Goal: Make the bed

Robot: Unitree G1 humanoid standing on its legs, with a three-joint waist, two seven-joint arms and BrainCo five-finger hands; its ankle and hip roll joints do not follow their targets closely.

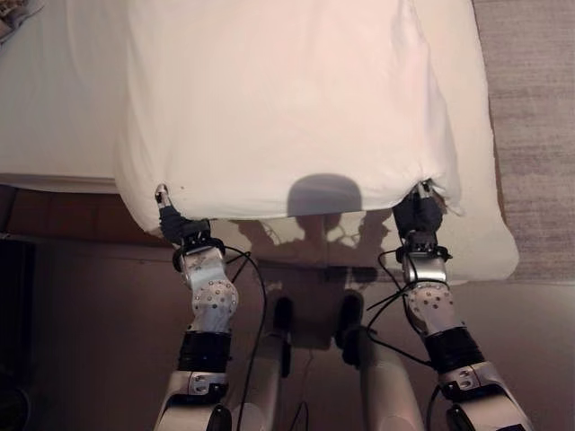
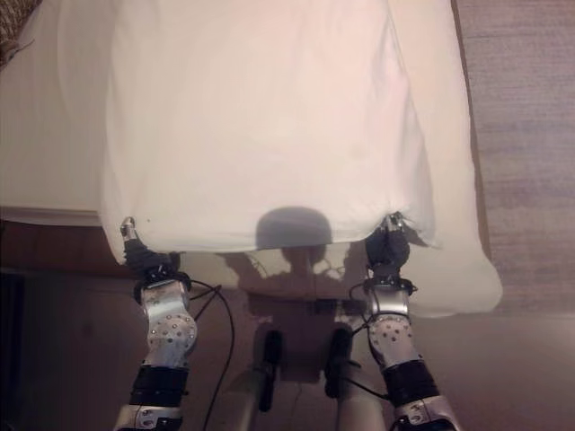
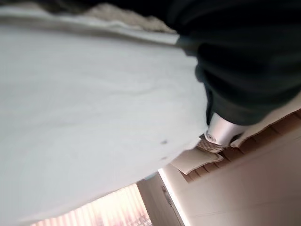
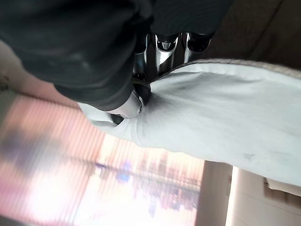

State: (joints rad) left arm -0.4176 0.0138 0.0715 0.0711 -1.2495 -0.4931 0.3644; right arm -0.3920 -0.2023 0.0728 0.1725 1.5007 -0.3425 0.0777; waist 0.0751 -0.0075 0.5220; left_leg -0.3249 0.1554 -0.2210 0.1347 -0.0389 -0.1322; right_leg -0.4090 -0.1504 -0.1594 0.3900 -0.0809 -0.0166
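Seen from the robot's head, a large white cotton sheet (image 1: 278, 108) lies spread across a bed with a pale cream mattress cover (image 1: 54, 108). The sheet covers the middle of the bed and hangs a little over the near edge. The left strip of the mattress lies bare. The robot's left hand (image 1: 167, 211) pinches the sheet's near left corner, fingers curled into the cloth. The robot's right hand (image 1: 420, 208) grips the near right corner, and its wrist view shows its silver fingers (image 4: 162, 49) folded over the hem with the thumb clamped beneath. Between the two hands the near edge is stretched fairly straight.

What could go wrong, as a judgement: both grips sit on the very corners, so a hard or uneven pull could slip the cloth out of one hand. The sheet already sits toward the right, so pulling straight back would likely leave the left strip uncovered. Letting go too early could let the near edge drop and wrinkle.

Counted: one sheet, one bed, two hands. A grey woven rug (image 1: 535, 126) lies on the floor to the right of the bed.
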